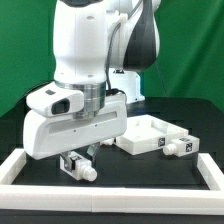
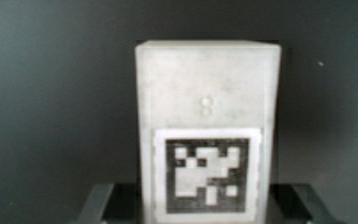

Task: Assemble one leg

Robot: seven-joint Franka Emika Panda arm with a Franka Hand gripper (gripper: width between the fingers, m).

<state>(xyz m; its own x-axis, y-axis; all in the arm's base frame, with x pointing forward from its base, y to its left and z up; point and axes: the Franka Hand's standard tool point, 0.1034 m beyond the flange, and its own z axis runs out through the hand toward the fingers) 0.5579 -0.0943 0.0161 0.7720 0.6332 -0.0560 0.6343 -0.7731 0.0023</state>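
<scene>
My gripper (image 1: 78, 160) is shut on one leg (image 1: 82, 168), a short chunky white peg with a tag. I hold it on the black table, near the front, at the exterior view's left. In the wrist view the leg (image 2: 208, 110) fills the middle, its black-and-white tag facing the camera. The dark fingers (image 2: 112, 202) stand against both its sides, with my gripper (image 2: 204, 206) closed around it. The large flat white tabletop (image 1: 150, 137) with raised rim lies on the table at the exterior view's right of the gripper.
One more tagged white part lies against the tabletop's right side in the exterior view. A white raised border (image 1: 110, 194) runs along the table's front and sides. A green curtain hangs behind.
</scene>
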